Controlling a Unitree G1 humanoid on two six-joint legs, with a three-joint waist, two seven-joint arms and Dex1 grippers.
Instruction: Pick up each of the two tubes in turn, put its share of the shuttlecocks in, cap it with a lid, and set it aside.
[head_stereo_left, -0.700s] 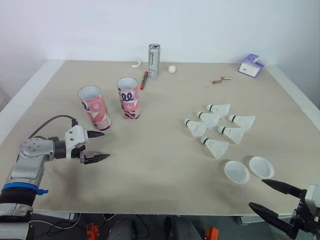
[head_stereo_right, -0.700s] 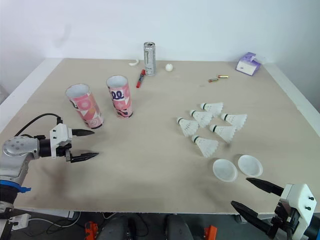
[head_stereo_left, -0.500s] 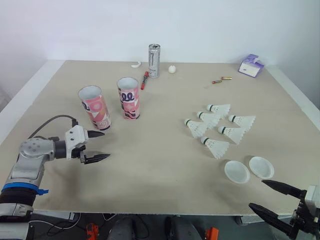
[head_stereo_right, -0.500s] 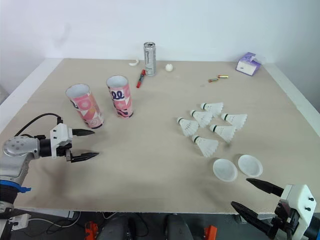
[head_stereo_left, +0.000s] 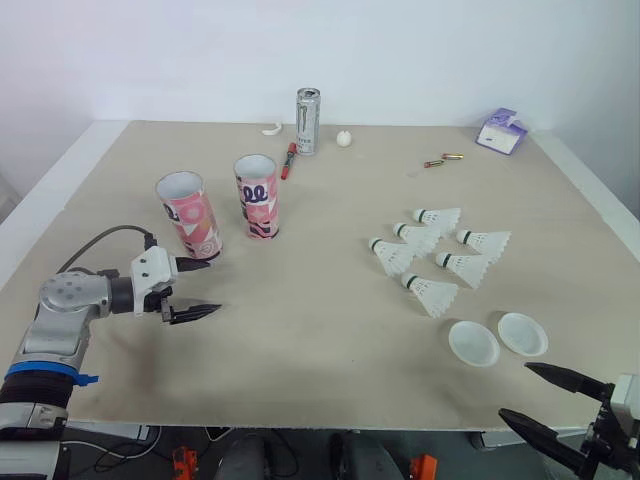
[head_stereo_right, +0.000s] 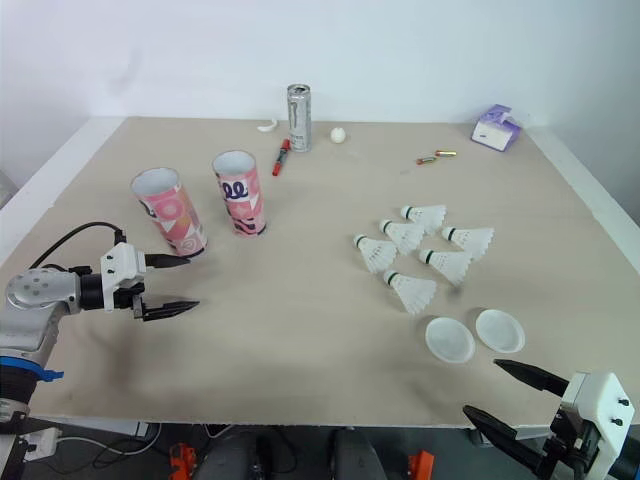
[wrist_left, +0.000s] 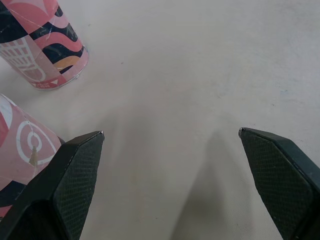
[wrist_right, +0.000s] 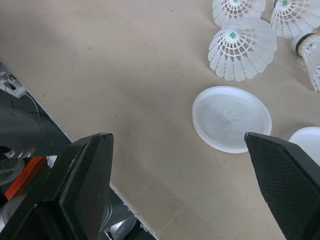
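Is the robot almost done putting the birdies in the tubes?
Not nearly; nothing looks done. Both tubes stand uncapped, six shuttlecocks and two lids lie on the table. In hand: nothing; the left end effector is open near one tube, the right end effector open near the lids. Left: filling, capping and setting aside both.

Looks like a robot test lab: bare white wall (head_stereo_left: 450, 50), plain beige table (head_stereo_left: 320, 340) with stray drink can (head_stereo_left: 308, 121) and batteries (head_stereo_left: 443, 160), loose cables (head_stereo_right: 38, 440) under its front edge.
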